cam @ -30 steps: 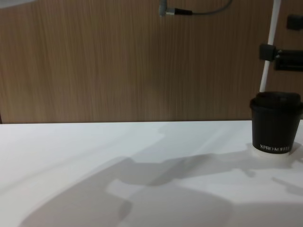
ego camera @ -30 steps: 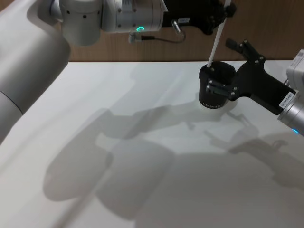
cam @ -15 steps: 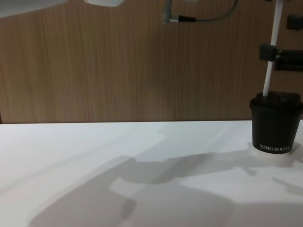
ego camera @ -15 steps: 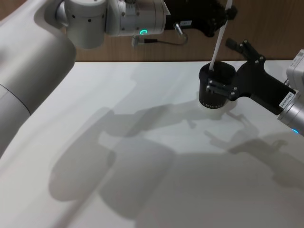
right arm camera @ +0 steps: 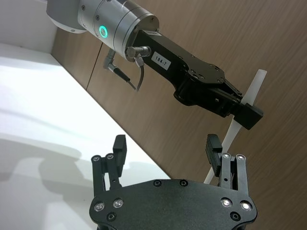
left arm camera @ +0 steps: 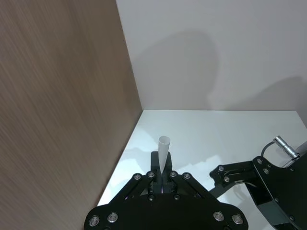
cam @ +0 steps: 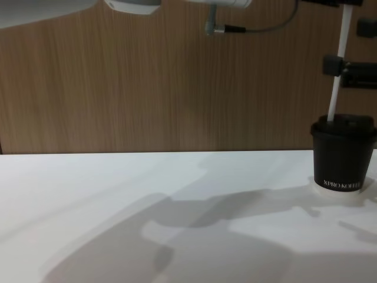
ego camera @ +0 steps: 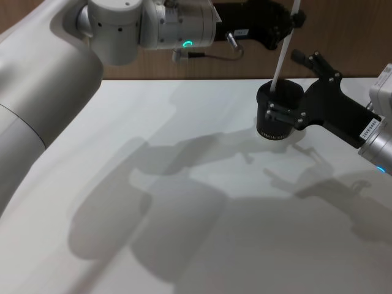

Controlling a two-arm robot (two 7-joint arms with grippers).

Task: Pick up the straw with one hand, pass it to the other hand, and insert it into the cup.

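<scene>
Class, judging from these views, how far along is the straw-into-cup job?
Done: the handover looks complete, since the left end effector pinches the straw. In hand: the straw's lower end meets the cup lid. The right end effector, open, sits beside the cup. Left: pushing the straw deeper and releasing.

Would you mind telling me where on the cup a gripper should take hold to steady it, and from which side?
Grip the cup around its black side wall, below the lid, coming in level from the robot's right. It stands upright and round, so fingers can straddle it. The straw held by the left gripper occupies the space above. The right gripper is already open beside it.
</scene>
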